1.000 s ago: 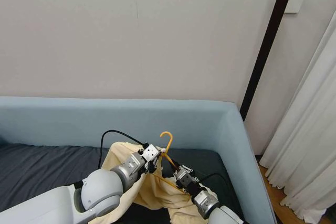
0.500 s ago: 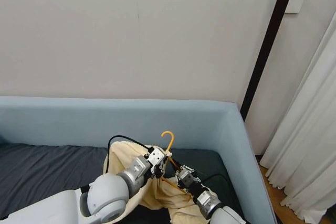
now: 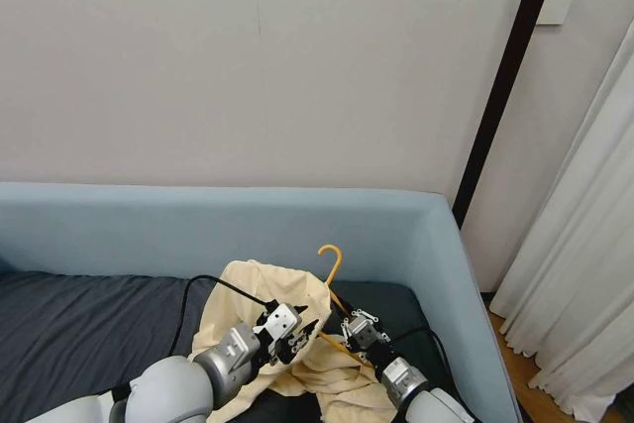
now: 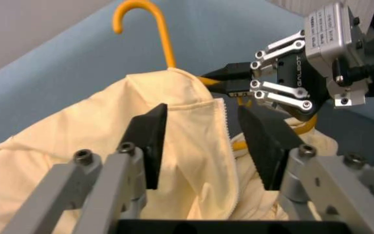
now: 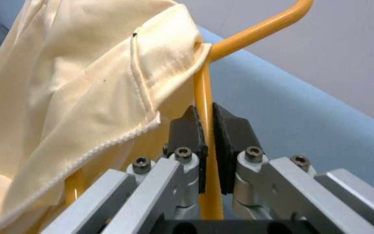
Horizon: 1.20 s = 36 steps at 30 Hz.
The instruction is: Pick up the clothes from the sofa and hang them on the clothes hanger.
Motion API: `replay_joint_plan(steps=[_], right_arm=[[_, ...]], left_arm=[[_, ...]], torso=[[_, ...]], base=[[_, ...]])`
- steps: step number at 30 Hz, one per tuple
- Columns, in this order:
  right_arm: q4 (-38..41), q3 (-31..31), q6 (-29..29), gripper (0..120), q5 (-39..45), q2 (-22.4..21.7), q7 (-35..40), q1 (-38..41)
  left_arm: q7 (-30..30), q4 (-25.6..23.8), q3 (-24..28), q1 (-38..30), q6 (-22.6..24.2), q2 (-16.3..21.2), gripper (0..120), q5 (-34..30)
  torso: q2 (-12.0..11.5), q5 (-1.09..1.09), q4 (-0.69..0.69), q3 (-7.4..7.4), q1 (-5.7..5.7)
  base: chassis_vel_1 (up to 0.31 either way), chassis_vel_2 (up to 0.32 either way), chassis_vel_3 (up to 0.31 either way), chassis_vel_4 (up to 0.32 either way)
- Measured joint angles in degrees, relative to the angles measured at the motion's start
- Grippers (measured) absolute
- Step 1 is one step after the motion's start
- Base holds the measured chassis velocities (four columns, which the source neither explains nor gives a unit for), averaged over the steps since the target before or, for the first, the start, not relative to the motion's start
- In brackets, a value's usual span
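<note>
right gripper (image 5: pixel 206 119) angled up low over the sofa (image 3: pixel 119 230), fingers clamped on the stem of the orange hanger (image 3: pixel 331 263), cream jacket (image 3: pixel 260 289) draped on it, left gripper (image 4: pixel 203 134) right alongside, fingers apart at the collar

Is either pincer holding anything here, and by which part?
The right pincer is shut on the hanger, on its rod below the hook. The left pincer is open.

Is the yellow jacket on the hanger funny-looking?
Yes. The pale yellow jacket sits lopsided: bunched over one side of the orange hanger, which the right gripper pinches, the rest slumped on the sofa. The left gripper is open.
</note>
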Motion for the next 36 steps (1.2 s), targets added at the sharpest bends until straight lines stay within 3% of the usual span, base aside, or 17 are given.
replay_joint_plan(steps=[3, 6, 14, 19, 28, 33, 36], right_arm=[[-0.10, 0.45, 0.42, 4, -0.62, 0.07, 0.01, -0.42], [-1.06, 1.86, 2.62, 4, -3.92, 0.34, 0.00, -1.35], [-4.52, 6.01, 10.78, 4, -15.52, 0.50, -0.73, -2.74], [-6.87, 6.50, 15.30, 4, -23.00, 0.76, -1.42, -1.39], [-8.96, 4.60, 18.97, 4, -29.36, 2.05, -1.71, 0.85], [-10.23, 3.81, 19.93, 4, -31.16, 2.60, -1.70, 1.90], [-10.66, 3.71, 20.09, 4, -31.72, 2.93, -1.65, 2.18]], left_arm=[[0.25, -0.04, -2.06, 2.34, -2.07, 0.46, 56, 0.82], [1.06, 2.48, -4.64, 4.32, -8.43, 1.37, 72, 1.59], [7.85, 10.58, -4.16, -4.50, -14.76, 2.30, 99, -4.26], [12.60, 13.50, -4.35, -7.11, -15.76, 5.30, 100, -5.78], [22.52, 18.68, -1.46, -11.15, -19.38, 8.41, 100, -6.29], [32.13, 24.13, -0.67, -12.44, -24.54, 9.00, 92, -6.11], [35.02, 26.24, -0.53, -12.40, -25.29, 8.94, 88, -6.62]], torso=[[0.00, 0.00, 0.00, 0.00, 0.00], [0.00, 0.00, 0.00, 0.00, 0.00], [0.00, 0.00, -0.03, 0.00, 0.01], [0.00, 0.01, 0.02, 0.01, 0.00], [0.00, 0.00, 0.00, 0.01, 0.00], [0.00, 0.00, -0.01, 0.01, 0.00], [0.00, 0.00, -0.01, 0.01, 0.00]], base=[[0.000, 0.000, 0.000, 0.000], [0.000, 0.000, 0.000, 0.000], [0.000, 0.000, 0.000, 0.000], [0.000, 0.000, 0.000, 0.000], [0.000, 0.000, 0.000, 0.000], [0.000, 0.000, 0.000, 0.000], [0.000, 0.000, 0.000, 0.000]])
